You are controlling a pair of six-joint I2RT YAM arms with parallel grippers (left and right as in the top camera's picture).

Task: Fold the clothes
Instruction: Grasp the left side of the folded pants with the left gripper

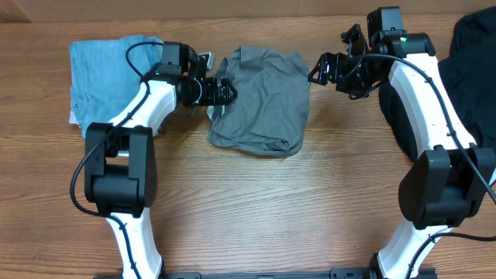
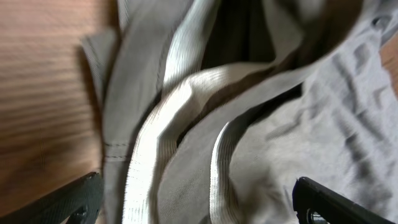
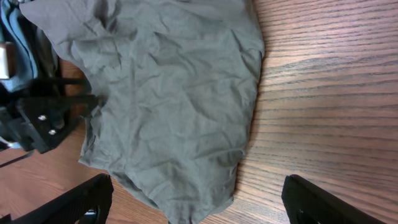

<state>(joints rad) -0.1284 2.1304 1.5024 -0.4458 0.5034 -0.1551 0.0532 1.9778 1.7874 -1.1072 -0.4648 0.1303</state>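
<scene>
**A:** What's furthest left?

**B:** A folded light-blue denim garment (image 1: 105,74), finished by the look of it. Next is the left gripper (image 1: 223,91), fingers spread over the left edge of the crumpled grey cotton T-shirt (image 1: 263,101) at mid-table.

**A:** So which step?

**B:** Taking hold for a fold, I'd judge. It needs to close on that ribbed band. The right gripper (image 1: 319,71), also spread, hovers by the shirt's right edge. A black cloth heap (image 1: 473,54) lies beyond and isn't in the way.

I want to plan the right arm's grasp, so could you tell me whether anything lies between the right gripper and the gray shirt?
Nothing visible does. The right gripper is open just right of the gray shirt, only bare table between them. The left gripper sits at the opposite edge; the black garment lies farther right.
</scene>
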